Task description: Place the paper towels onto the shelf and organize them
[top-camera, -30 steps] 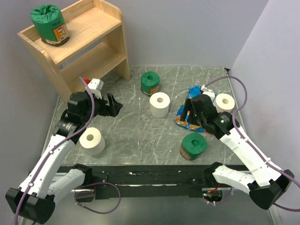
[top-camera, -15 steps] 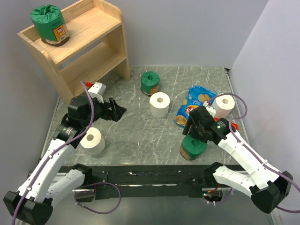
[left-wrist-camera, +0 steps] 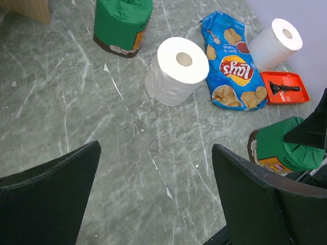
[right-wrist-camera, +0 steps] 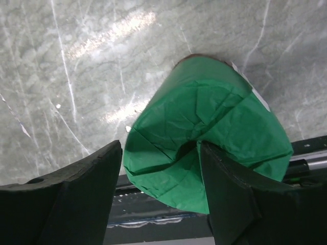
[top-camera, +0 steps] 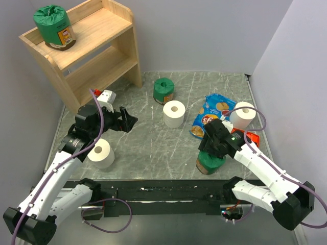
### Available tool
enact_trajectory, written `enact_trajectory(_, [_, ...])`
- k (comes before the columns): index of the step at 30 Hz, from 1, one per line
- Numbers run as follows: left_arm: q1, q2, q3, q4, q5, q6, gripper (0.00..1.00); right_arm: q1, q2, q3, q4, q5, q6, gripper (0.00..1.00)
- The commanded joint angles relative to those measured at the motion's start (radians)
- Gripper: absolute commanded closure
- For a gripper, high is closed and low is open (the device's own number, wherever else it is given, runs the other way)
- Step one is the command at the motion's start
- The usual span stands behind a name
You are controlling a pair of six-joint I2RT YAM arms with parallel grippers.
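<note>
right pincer [right-wrist-camera: 159, 149] was spread, hanging directly over the near green roll [right-wrist-camera: 214, 122], one finger on each side of its gathered top; couldn't tell if they touched. That roll stood on end on the surface [top-camera: 148, 145], long axis vertical. left pincer [left-wrist-camera: 156, 153] was spread wide with nothing in it, middle white roll [left-wrist-camera: 176, 69] ahead. left white roll [top-camera: 100, 153], right white roll [top-camera: 242, 114] and far green roll [top-camera: 164, 91] all stood upright, cores or tops up. shelf green roll [top-camera: 52, 26] stood upright at the left end of the shelf [top-camera: 97, 28] top tier.
</note>
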State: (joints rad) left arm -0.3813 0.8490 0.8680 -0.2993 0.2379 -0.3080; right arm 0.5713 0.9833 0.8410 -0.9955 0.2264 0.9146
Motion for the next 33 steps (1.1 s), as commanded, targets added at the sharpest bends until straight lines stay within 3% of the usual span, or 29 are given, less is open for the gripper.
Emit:
enact_trajectory(1, [-0.005,0.004,0.005,0.015,-0.011,0.017,0.04,0.001,0.023,-0.020,0.064,0.010,0.009,0.32])
enact_trajectory(12, [-0.013,-0.002,0.006,0.012,-0.031,0.020,0.04,0.041,0.083,-0.019,0.132,0.024,-0.092,0.46])
enact_trajectory(18, [-0.013,-0.028,0.003,0.015,-0.087,0.018,0.04,0.105,0.094,0.006,0.219,-0.022,-0.252,0.55])
enact_trajectory(25, [-0.013,-0.080,-0.007,0.026,-0.192,0.010,0.04,0.242,0.136,0.062,0.411,-0.172,-0.454,0.56])
enact_trajectory(33, [-0.013,-0.108,-0.011,0.019,-0.290,0.006,0.04,0.360,0.372,0.245,0.540,-0.208,-0.631,0.56])
